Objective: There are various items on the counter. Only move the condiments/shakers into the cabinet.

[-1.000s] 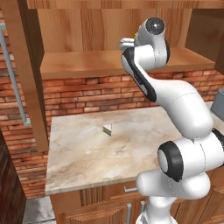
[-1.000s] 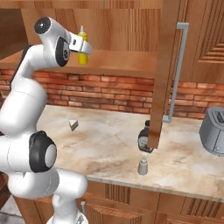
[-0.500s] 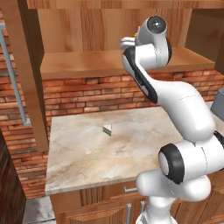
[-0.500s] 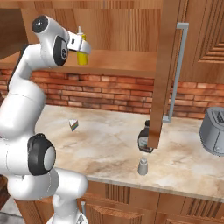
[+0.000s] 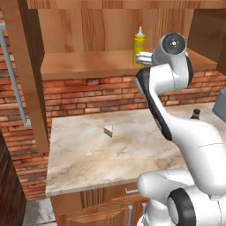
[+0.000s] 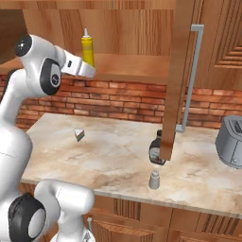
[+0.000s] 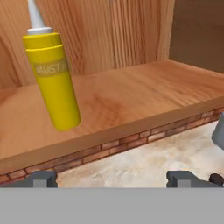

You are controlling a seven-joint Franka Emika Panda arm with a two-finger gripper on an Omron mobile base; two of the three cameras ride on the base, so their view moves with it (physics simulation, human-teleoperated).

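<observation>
The cabinet (image 5: 88,66) hangs above a red brick backsplash (image 5: 88,95), its plank shelf open to the room and one door with a metal bar handle (image 5: 13,75) swung out at the far left. On the tabletop (image 5: 88,154) below, toward its left-centre, lies the tiny rainbow-striped wedge (image 5: 108,130), well apart from everything else.

Further right, the yellow squeeze bottle (image 5: 139,45) stands upright on the shelf, near its front edge, white nozzle pointing up — it is inside the cabinet and off the tabletop. In the hand view the bottle (image 7: 51,76) rests on the plank by itself, with nothing touching it. The end effector (image 7: 116,177) sits just in front of the shelf edge at about shelf height, its two dark fingertips (image 7: 41,178) spread wide apart with nothing between them; it grips no object.

Right of the arm, the dark bottle (image 6: 156,150) stands on the tabletop, partly hidden behind the lower edge of the other open cabinet door (image 6: 172,80). The small grey shaker (image 6: 154,179) stands just in front of it, nearer the tabletop's front edge — the two are close but not touching. At the far right sits a grey toaster (image 6: 230,142) against the brick.
</observation>
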